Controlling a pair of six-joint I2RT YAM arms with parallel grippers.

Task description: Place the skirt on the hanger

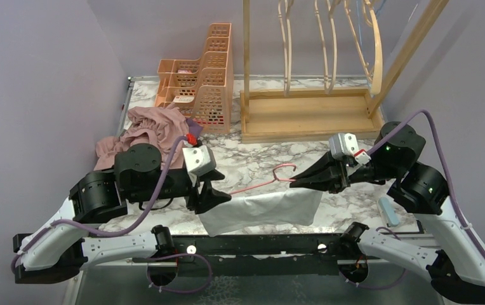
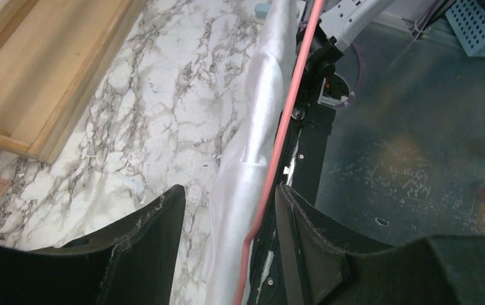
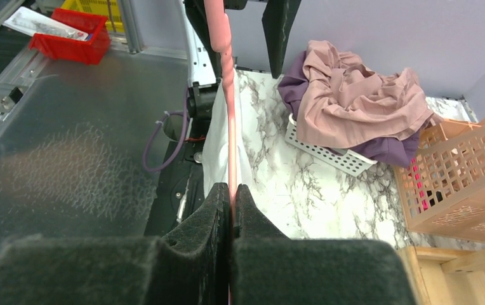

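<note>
A white skirt hangs over a pink hanger high above the table's near edge. My right gripper is shut on the hanger's right end; in the right wrist view the pink bar runs straight out from between the closed pads. My left gripper is open at the hanger's left end. In the left wrist view the skirt and the hanger bar pass between its spread fingers, touching neither.
A pile of pink and purple clothes in a white basket lies at the left. Peach plastic baskets and a wooden rack with hangers stand at the back. A light blue item lies near the right arm.
</note>
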